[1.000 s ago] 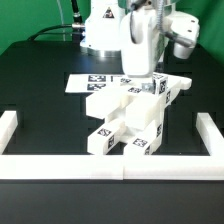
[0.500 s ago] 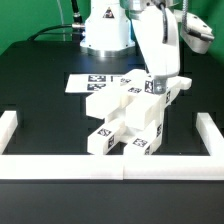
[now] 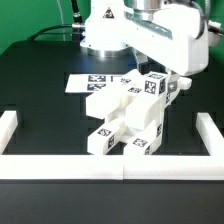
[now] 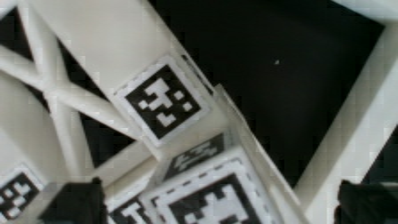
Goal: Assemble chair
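The white chair [image 3: 128, 115] stands partly joined at the table's middle, a blocky body with tagged legs pointing to the front. My gripper [image 3: 171, 86] points down at its back upper corner, on the exterior view's right. In the wrist view the cross-braced frame [image 4: 80, 95] with a tag fills the picture. My gripper [image 4: 222, 200] is open, with dark fingertips [image 4: 75, 203] at the two lower corners. A tagged white part [image 4: 222, 195] lies between them. I cannot tell whether the fingers touch it.
The marker board [image 3: 92, 82] lies flat behind the chair. A white rail [image 3: 110, 166] edges the black table at the front, with raised ends at the exterior view's left [image 3: 8, 130] and right [image 3: 212, 132]. The robot base [image 3: 105, 35] stands at the back.
The gripper has turned in place at the chair's right rear corner. The chair has not moved.
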